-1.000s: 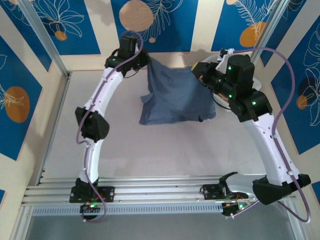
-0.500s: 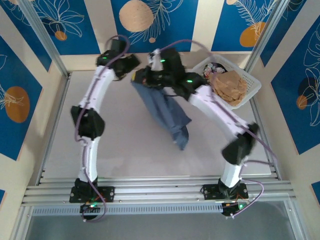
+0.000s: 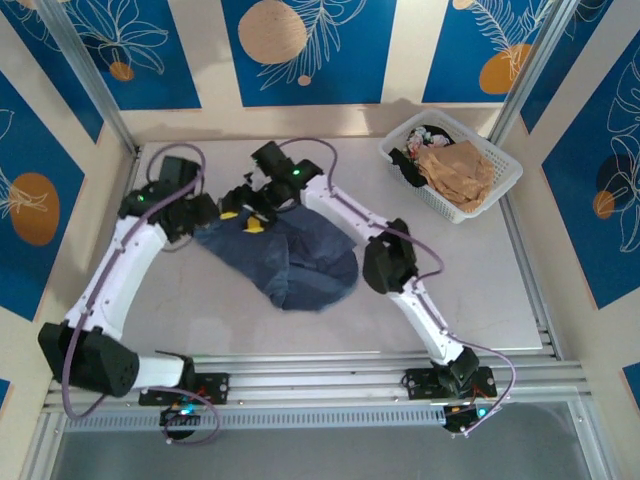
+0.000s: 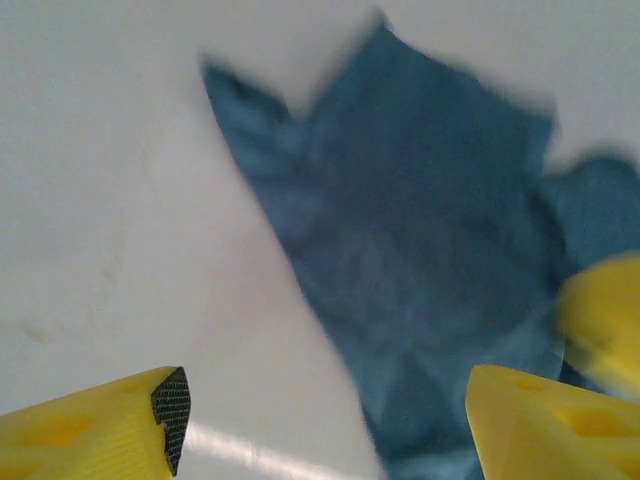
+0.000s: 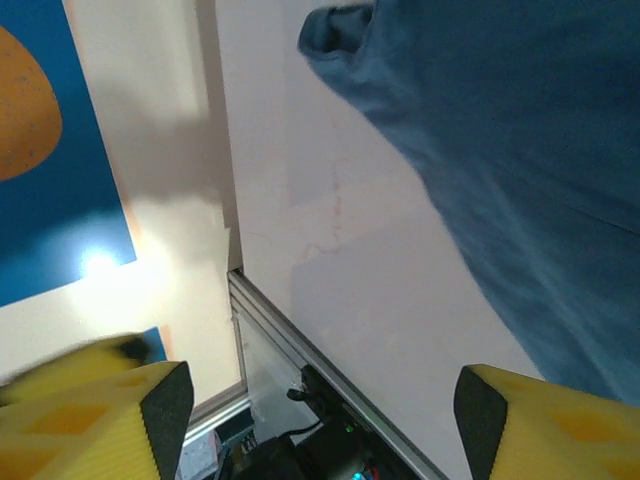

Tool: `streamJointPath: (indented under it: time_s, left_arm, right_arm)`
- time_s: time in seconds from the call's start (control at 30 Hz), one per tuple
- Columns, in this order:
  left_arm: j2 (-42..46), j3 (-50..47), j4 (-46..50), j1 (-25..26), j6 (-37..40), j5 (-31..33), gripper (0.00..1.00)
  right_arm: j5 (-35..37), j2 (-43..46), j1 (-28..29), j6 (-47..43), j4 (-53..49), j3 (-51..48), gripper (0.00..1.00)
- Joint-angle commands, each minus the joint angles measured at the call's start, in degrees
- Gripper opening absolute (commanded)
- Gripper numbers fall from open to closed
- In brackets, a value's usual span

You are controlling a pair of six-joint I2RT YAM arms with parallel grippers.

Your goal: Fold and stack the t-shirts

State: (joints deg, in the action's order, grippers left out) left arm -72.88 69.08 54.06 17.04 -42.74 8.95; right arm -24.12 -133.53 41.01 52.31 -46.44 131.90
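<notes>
A: Where is the shirt now?

B: The blue shirt [image 3: 290, 262] lies in a rumpled heap on the counter [image 3: 460, 290], left of the middle and well apart from the basket [image 3: 505, 185].

A: And the pincers?

B: The left pincer [image 4: 325, 425] is spread wide well above the cloth, with nothing between its fingers. The right pincer [image 5: 318, 405] is spread too, beside the edge of the shirt, and it also holds nothing.

A: How will the shirt handle?

B: I judge it light, limp and not fragile; it sags and folds on itself. It is better to pinch a thin edge at two corners, one pincer each, and pull it flat. A grip in the thick middle probably catches several layers.
</notes>
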Motion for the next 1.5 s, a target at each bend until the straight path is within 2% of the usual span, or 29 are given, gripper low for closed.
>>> streamJointPath:
  time_s: [0.0,0.1,0.2,0.37,0.57,0.7,0.87,0.97,1.0,1.07,1.1,1.37,1.47]
  left_arm:
    - [1.69,-6.67,-7.77,9.29,-3.89,-11.13,0.74]
    - [-3.05,-7.56,-9.92,17.82,-5.27,-12.44,0.8]
    - [-10.21,-4.71,-7.88,24.0,-5.52,-10.0,0.83]
    - [-19.4,-2.6,-7.44,28.58,-8.45,-9.7,0.83]
    - [-25.59,-3.2,-9.4,30.66,-11.41,-9.39,0.75]
    - [-27.56,-4.09,-10.85,30.59,-12.96,-7.03,0.58]
    - [-28.61,-4.95,-11.7,30.44,-13.68,-4.45,0.4]
    - [-28.31,-6.4,-11.92,29.62,-13.91,-2.93,0.2]
    - [-27.83,-7.07,-11.22,29.09,-14.29,-1.69,0.1]
    - [-26.39,-8.9,-10.14,27.29,-14.55,0.1,0.01]
    - [-25.4,-10.05,-9.44,26.03,-14.43,0.78,0.0]
    - [-16.92,-16.85,-7.92,13.75,-7.05,2.98,0.0]
    - [-14.77,-16.37,-5.68,11.14,-2.96,4.56,0.0]
  right_arm:
    - [6.71,12.72,-5.82,-5.46,0.54,-10.01,0.69]
    - [13.76,17.91,-11.07,-9.5,-2.9,-19.48,0.67]
    - [18.11,21.32,-16.56,-13.11,-4.04,-28.37,0.67]
    - [22.23,21.48,-21.93,-20.5,-4.16,-35.84,0.68]
    - [24.08,16.6,-22.52,-21.8,-4.1,-38.31,0.64]
    - [24.45,14.05,-22.47,-21.47,-2.95,-40.5,0.61]
    - [22.54,10.35,-22.08,-21.63,-0.15,-40.15,0.51]
    - [22.0,9.54,-22.02,-19.91,0.62,-39.0,0.34]
    - [22.13,10.28,-21.99,-19.27,1.11,-39.14,0.24]
    - [24.09,13.47,-21.86,-17.5,1.86,-40.43,0.05]
    - [25.24,15.42,-21.93,-16.41,2.04,-41.46,0.0]
    - [25.29,35.84,-22.72,-8.79,3.31,-53.52,0.0]
    - [25.15,43.5,-22.24,-5.38,0.95,-56.67,0.0]
